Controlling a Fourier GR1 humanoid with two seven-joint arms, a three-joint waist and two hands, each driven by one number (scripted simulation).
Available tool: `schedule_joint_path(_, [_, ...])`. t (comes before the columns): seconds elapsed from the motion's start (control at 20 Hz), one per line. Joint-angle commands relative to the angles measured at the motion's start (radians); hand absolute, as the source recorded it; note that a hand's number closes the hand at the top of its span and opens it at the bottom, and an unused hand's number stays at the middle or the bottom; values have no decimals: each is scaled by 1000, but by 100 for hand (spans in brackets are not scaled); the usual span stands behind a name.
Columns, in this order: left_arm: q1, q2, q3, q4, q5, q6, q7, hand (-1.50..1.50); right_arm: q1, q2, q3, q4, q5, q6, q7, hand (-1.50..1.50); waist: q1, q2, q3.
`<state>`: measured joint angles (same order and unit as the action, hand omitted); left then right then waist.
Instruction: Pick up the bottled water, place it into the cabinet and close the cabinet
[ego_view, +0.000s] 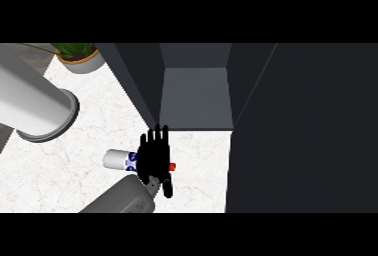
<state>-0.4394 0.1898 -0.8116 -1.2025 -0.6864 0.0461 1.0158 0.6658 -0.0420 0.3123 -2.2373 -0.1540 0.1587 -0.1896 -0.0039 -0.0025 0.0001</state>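
Bottled water (118, 159) lies on side on white marbled counter (81, 115), red cap (172, 166) toward right, label partly hidden. Head view: left hand (153, 155) spread flat over bottle's middle, fingers straight and pointing toward open cabinet (193, 97); contact with bottle likely, not certain. Grey forearm (122, 199) enters from lower edge. Dark cabinet door (303, 125) fills right side. Grey cylinder (33, 105) at left; potted plant (77, 55) top left.

Left hand (153, 155) flat, fingers straight, pointing up; grey forearm (122, 199) below
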Motion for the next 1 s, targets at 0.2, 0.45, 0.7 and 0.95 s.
schedule_joint_path(0.2, [82,86,130,-81,-30,-36,-28,-150,5,-9,5,-1,-8,-11,-13,-150,1,0,0])
schedule_joint_path(0.45, [113,119,222,-51,1,-11,-112,-150,4,-30,-26,19,-32,0,-21,-150,1,2,0])
schedule_joint_path(0.7, [126,137,287,-5,-3,-27,-222,-150,113,-48,33,-16,-5,18,-96,-150,-7,0,0])
schedule_joint_path(0.95, [147,103,330,46,-39,-18,-274,-150,24,-55,-21,58,-32,25,-105,-150,-5,2,0])
